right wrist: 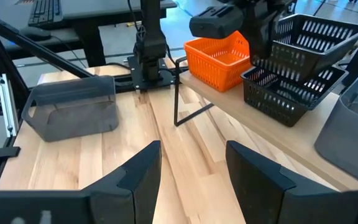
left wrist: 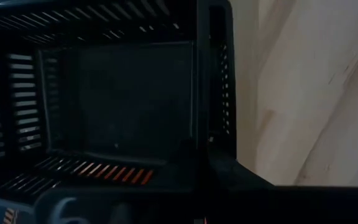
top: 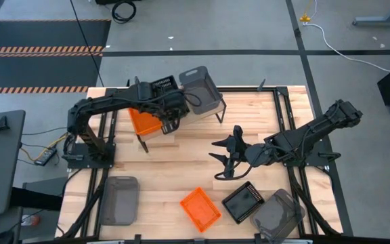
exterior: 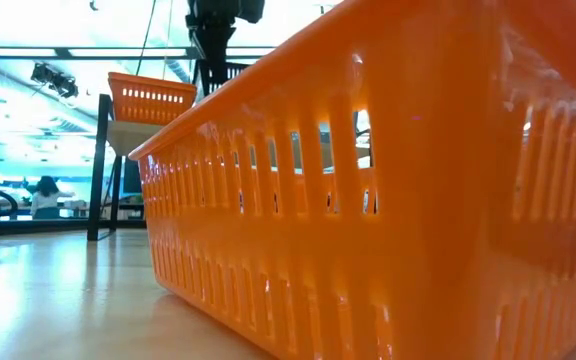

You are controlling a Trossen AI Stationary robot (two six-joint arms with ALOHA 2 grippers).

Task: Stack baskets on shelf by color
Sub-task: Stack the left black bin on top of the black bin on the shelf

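On the shelf (right wrist: 253, 118) stand an orange basket (right wrist: 219, 59), a black basket (right wrist: 288, 90) and a grey basket (top: 200, 88). My left gripper (right wrist: 260, 40) is above the shelf, shut on a second black basket (right wrist: 319, 31) that tilts over the first. My right gripper (right wrist: 191, 165) hangs open over the middle of the table (top: 181, 163), touching nothing. On the table's near part lie a grey basket (top: 119, 200) right side up, an orange basket (top: 200, 208), a black basket (top: 244, 201) and another grey basket (top: 276, 215). My left gripper holds the upper black basket by its rim (right wrist: 267, 50), at the end nearest the orange basket, with fingers coming down from above. The basket is tilted, with its held end low over the black basket beneath and its other end raised. Whether the two baskets touch, I cannot tell.
The shelf stands on thin black legs (right wrist: 176, 93) near the table's far edge. The low view is filled by the orange basket (exterior: 368, 200) close to the camera. Bare wood lies between the shelf and the near baskets.
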